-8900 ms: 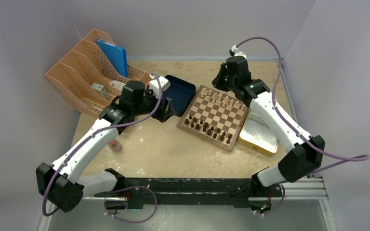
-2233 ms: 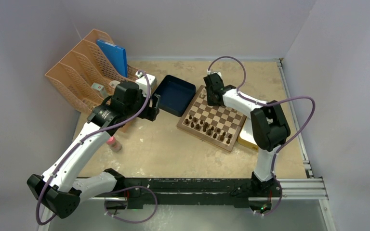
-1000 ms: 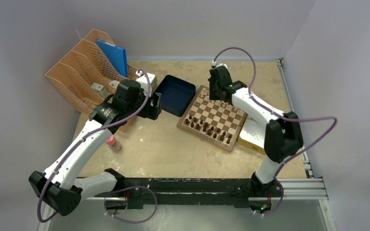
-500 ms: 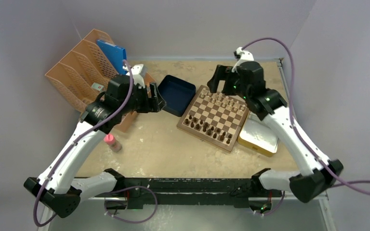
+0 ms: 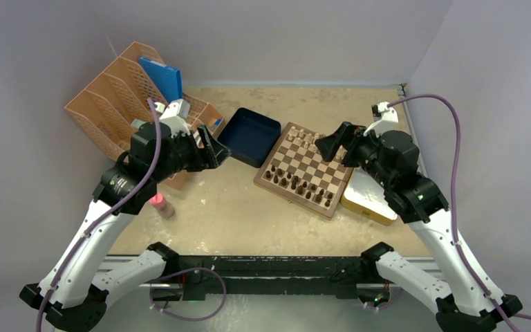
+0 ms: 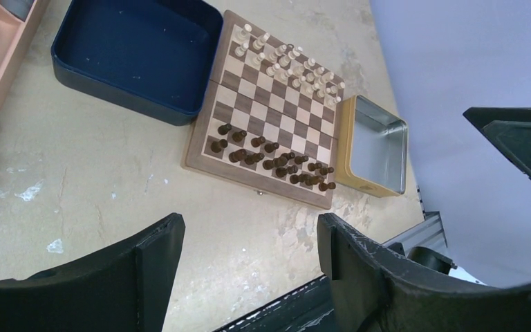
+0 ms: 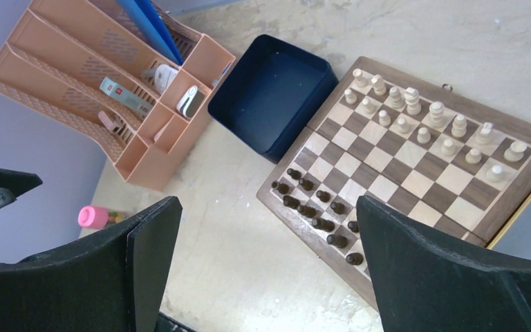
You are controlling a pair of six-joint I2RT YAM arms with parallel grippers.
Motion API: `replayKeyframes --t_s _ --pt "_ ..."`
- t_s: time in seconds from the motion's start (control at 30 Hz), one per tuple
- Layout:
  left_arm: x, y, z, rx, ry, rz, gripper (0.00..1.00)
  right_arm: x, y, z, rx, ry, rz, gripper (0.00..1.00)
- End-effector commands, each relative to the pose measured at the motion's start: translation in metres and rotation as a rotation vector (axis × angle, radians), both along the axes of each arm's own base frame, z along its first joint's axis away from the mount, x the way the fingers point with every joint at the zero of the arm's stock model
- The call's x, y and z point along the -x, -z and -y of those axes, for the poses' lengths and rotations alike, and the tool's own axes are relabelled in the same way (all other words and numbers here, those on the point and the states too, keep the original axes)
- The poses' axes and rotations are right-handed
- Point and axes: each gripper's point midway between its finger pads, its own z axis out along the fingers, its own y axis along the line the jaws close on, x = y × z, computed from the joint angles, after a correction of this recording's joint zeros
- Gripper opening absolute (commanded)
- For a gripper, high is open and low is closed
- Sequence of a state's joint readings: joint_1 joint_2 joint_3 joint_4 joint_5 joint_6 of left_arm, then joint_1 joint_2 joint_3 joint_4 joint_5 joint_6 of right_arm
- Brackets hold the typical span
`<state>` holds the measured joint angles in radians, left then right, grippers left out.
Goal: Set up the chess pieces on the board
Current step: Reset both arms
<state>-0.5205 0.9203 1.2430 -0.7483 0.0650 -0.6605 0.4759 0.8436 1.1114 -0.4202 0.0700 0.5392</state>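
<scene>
The board (image 5: 303, 164) lies angled at the table's middle right. Several cream chess pieces (image 5: 312, 142) stand in two rows along its far edge, also in the right wrist view (image 7: 422, 121) and the left wrist view (image 6: 287, 66). Dark pieces (image 5: 301, 187) crowd its near edge. My right gripper (image 5: 332, 140) hangs open and empty high over the board's far right corner. My left gripper (image 5: 211, 147) is open and empty, raised left of the board. Between the open fingers, the left wrist view looks down on bare table (image 6: 249, 228) (image 7: 268, 207), the right one on table and part of the board with dark pieces.
A dark blue tray (image 5: 252, 135) sits just left of the board. A shiny metal tray (image 5: 370, 195) touches its right side. An orange desk organizer (image 5: 121, 111) with a blue folder stands at the back left. A pink-capped item (image 5: 157, 203) lies by the left arm.
My right gripper has opened, lifted off the board's far side and pulled back to the right. The left arm has risen and drawn back to the left.
</scene>
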Motion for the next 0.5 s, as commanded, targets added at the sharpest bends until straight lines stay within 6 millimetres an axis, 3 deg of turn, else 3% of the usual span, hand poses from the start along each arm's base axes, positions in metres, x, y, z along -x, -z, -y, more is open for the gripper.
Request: replayKeyframes --t_s 0.0,0.47 --pt "-0.003 -0.010 0.003 0.024 0.006 0.035 0.70 0.001 -0.013 -0.010 -0.083 -0.026 0.025 0.99" --pt "-0.004 -0.005 0.002 -0.028 0.022 0.023 0.70 0.003 0.001 -0.011 -0.093 -0.019 -0.039 0.99"
